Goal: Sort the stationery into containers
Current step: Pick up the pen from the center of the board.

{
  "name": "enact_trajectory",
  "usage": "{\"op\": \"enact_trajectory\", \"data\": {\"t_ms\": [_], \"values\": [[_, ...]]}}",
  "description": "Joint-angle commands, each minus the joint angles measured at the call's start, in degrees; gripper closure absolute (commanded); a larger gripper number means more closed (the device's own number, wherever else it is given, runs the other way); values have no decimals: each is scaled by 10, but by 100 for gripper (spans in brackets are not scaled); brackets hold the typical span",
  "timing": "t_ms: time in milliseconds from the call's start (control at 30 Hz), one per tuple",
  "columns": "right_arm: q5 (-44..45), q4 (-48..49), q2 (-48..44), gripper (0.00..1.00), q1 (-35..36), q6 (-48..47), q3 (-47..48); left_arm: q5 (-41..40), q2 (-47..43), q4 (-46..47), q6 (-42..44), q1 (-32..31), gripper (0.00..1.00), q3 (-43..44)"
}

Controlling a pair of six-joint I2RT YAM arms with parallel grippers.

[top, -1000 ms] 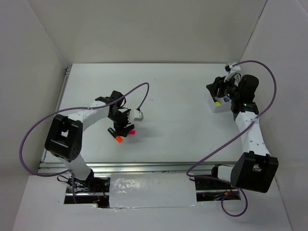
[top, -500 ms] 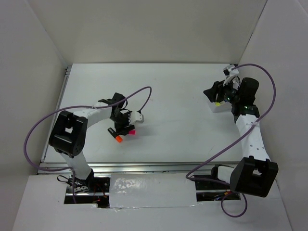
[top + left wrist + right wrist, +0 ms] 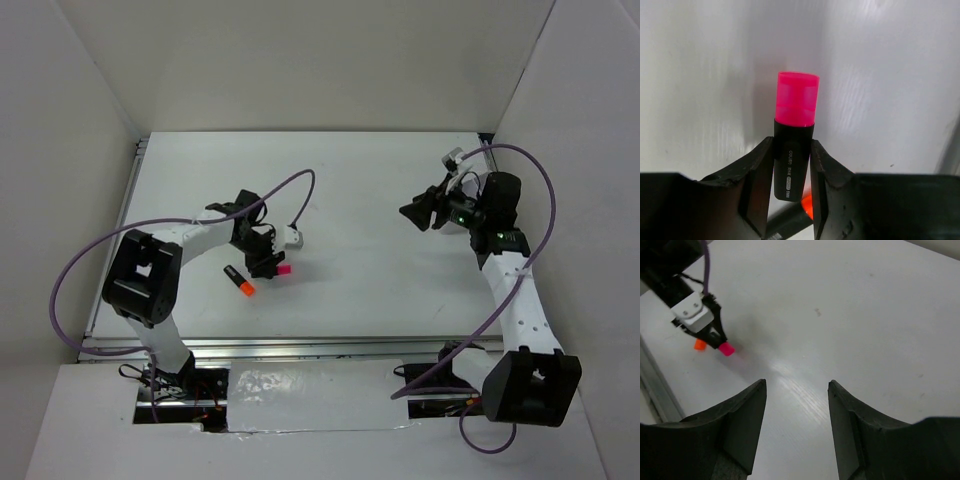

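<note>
My left gripper [image 3: 268, 266] is shut on a black highlighter with a pink end [image 3: 795, 125], held just above the table; its pink end also shows in the top view [image 3: 284, 271] and the right wrist view [image 3: 726, 349]. A black highlighter with an orange end [image 3: 240, 281] lies on the table beside it, partly seen under the jaws in the left wrist view [image 3: 807, 206]. My right gripper [image 3: 412, 213] is open and empty, above the table at the right, pointing left. The white box is hidden behind the right arm.
White walls enclose the table on the left, back and right. A purple cable [image 3: 290, 195] loops over the table above the left arm. A metal rail [image 3: 300, 345] runs along the near edge.
My left gripper has closed on the pink-ended highlighter and shifted it right, away from the orange one. My right gripper has swung left, away from the white box, which is now covered.
</note>
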Motion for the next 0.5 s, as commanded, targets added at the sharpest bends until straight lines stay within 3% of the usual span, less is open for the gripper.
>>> {"op": "enact_trajectory", "data": {"t_ms": [0,33,167,267,467], "values": [[-75,7,-14,40,31,8,9,170,-35,-22,-95,2,73,70],[-89,5,-10,40,39,10,14,239,-47,-18,-116,2,74,78],[-110,-22,11,36,129,31,50,352,-75,66,-261,-7,80,81],[-84,-27,33,35,198,66,59,367,-98,162,-380,-17,82,58],[-47,-50,91,33,281,142,94,320,-128,165,-376,-43,84,62]]}}
